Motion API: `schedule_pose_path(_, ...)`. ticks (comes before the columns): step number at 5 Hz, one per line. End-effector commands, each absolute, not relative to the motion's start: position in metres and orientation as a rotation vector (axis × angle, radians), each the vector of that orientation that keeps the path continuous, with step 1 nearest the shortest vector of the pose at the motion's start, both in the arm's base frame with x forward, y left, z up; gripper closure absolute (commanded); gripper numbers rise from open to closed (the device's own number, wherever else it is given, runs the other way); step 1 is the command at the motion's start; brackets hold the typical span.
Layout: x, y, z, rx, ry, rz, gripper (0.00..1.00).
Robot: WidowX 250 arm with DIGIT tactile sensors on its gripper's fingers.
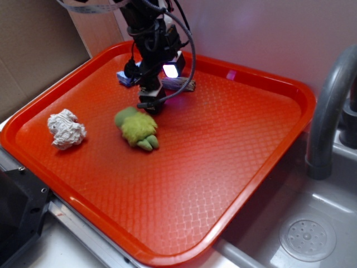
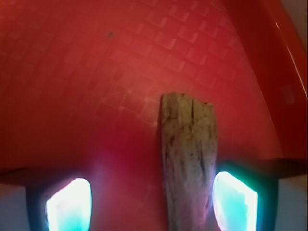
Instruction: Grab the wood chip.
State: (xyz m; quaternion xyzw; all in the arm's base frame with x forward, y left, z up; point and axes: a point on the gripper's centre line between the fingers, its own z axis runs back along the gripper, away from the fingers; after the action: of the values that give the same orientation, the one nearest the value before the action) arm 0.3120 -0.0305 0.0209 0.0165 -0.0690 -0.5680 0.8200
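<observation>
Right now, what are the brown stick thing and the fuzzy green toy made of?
The stick looks like dry, rough wood: pale brown, with dark cracks and grain running along it. The green toy looks like soft plush fabric, fuzzy and matte, probably stuffed. The tray under them looks like shiny orange plastic with a criss-cross pattern.

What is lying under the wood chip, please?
The wood chip lies directly on the red tray, between the open fingers. Bare tray shows all around it; its near end runs out of the wrist view.
</observation>
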Motion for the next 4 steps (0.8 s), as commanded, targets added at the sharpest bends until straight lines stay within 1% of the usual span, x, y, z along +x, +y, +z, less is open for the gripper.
schedule_pose_path(1,0.328,-0.043,0.025,0.047,-0.164,-1.19,0.0)
schedule_pose_path(2,0.335,-0.047,0.015,0.046,-0.15,-1.194,0.0)
schedule_pose_path(3,0.335,-0.048,0.003,0.058,-0.137,-1.187,0.0)
schedule_pose_path(4,0.332,-0.049,0.003,0.062,-0.146,-1.182,1.0)
